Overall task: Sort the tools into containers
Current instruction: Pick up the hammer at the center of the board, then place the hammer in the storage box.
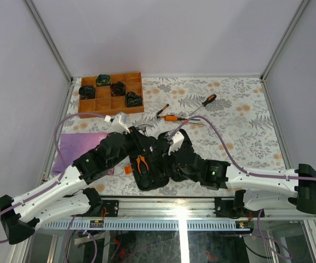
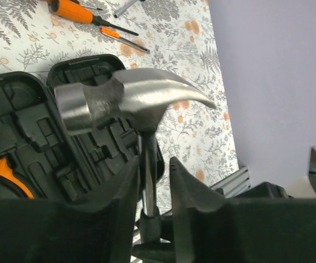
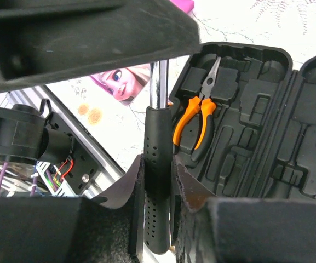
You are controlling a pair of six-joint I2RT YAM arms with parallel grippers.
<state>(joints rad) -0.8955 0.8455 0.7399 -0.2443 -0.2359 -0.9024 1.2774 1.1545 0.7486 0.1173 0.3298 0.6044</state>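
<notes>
The black-handled steel hammer (image 1: 144, 129) hangs above the open black tool case (image 1: 153, 179). My right gripper (image 3: 158, 164) is shut on its black handle (image 3: 158, 137). My left gripper (image 2: 153, 164) stands around the steel shaft below the head (image 2: 130, 101), one finger against it and a gap at the other. Orange-handled pliers (image 3: 199, 118) lie in a case slot, also in the top view (image 1: 142, 163). Three screwdrivers lie on the table beyond: orange-handled ones (image 1: 175, 118) (image 1: 208, 101) and a dark one (image 1: 162, 110).
A brown wooden compartment tray (image 1: 92, 104) with dark items stands at the back left. A purple cloth (image 1: 73, 145) lies to the left of the case. A cartoon picture (image 3: 119, 82) lies by the case's left side. Walls close in on both sides.
</notes>
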